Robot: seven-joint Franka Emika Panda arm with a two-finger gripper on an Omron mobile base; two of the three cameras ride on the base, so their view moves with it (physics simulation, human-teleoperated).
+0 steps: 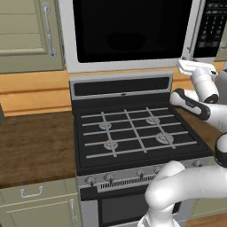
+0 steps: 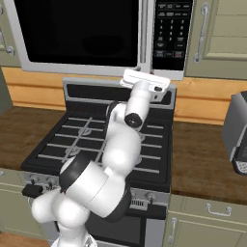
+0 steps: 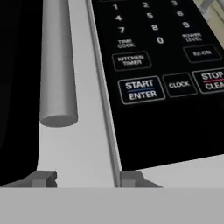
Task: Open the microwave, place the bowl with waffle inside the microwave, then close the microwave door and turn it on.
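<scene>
Microwave door (image 1: 133, 33) shut, upper centre of frame. End effector (image 3: 83, 178) released, fingers spread just below the keypad panel (image 3: 162, 65), START/ENTER button (image 3: 141, 89) centre-right.

White arm rises from the base, elbow bent, forearm reaching up and forward. Wrist raised, flat white hand (image 2: 144, 80) held level at the top of the reach. Gripper (image 3: 81, 178) points forward; its two grey fingertips (image 3: 43, 179) poke up at the hand view's bottom, spread apart, nothing between them.
</scene>
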